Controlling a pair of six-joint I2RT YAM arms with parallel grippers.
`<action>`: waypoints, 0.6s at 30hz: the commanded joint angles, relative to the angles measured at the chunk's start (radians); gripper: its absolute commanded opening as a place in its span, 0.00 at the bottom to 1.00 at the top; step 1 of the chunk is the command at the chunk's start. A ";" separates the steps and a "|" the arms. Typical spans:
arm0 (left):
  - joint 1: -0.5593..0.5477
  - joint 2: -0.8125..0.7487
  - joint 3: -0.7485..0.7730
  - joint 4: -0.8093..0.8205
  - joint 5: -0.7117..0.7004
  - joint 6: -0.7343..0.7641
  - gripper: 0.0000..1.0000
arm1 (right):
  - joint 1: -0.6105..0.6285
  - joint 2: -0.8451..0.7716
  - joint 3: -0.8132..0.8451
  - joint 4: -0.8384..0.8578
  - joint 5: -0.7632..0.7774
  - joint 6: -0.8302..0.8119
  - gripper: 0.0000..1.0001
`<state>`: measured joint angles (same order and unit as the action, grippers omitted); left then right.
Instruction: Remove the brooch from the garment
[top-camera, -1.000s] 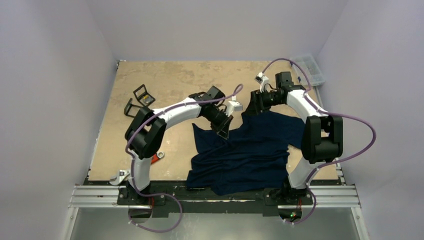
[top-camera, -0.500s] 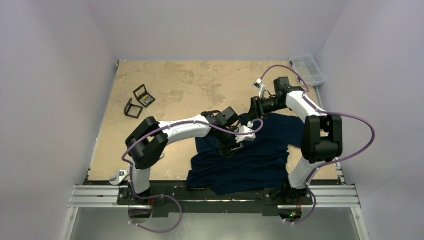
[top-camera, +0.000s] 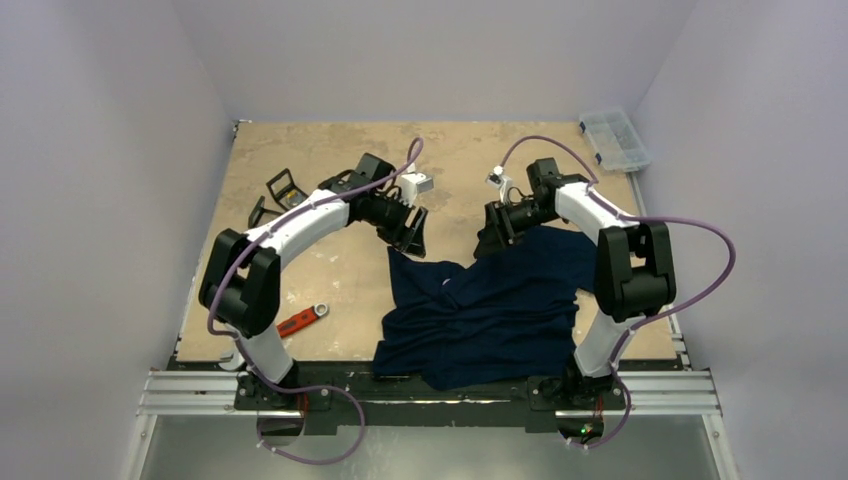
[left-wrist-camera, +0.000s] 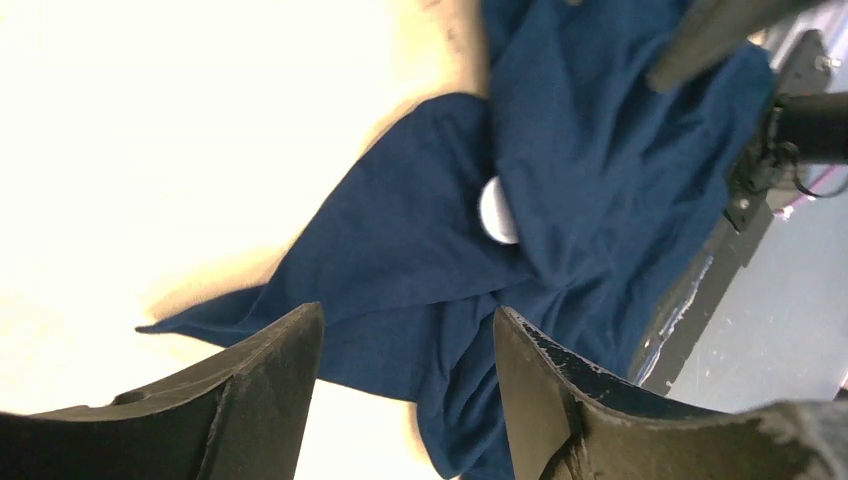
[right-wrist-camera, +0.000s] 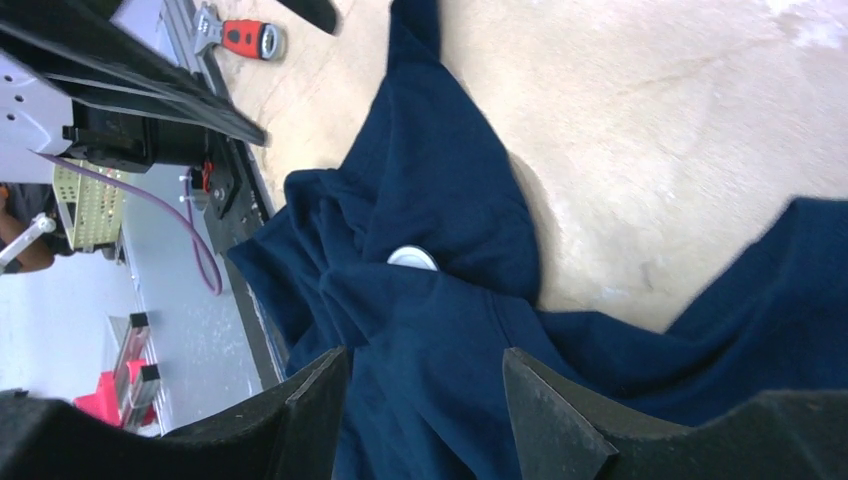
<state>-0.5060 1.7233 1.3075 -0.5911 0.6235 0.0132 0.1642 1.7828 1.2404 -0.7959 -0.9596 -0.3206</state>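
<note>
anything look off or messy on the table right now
The navy T-shirt lies crumpled, not flat, its near edge spilling over the table edge onto the rail. A fold partly covers the white brooch.

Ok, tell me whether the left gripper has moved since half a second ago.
Yes. In the top view the left gripper has swung from over the garment toward the far left, closer to the black frames.
</note>
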 joint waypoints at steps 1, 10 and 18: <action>-0.015 0.064 -0.017 -0.031 -0.130 -0.124 0.63 | 0.059 -0.003 0.046 0.038 -0.003 0.025 0.64; -0.010 0.137 -0.024 0.008 -0.277 -0.222 0.71 | 0.099 -0.008 -0.014 0.081 0.170 -0.016 0.76; -0.056 0.250 0.024 -0.006 -0.296 -0.207 0.58 | 0.101 0.022 -0.050 0.035 0.268 -0.060 0.72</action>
<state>-0.5278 1.9186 1.2999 -0.6067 0.3504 -0.1844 0.2619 1.7977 1.2083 -0.7406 -0.7612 -0.3347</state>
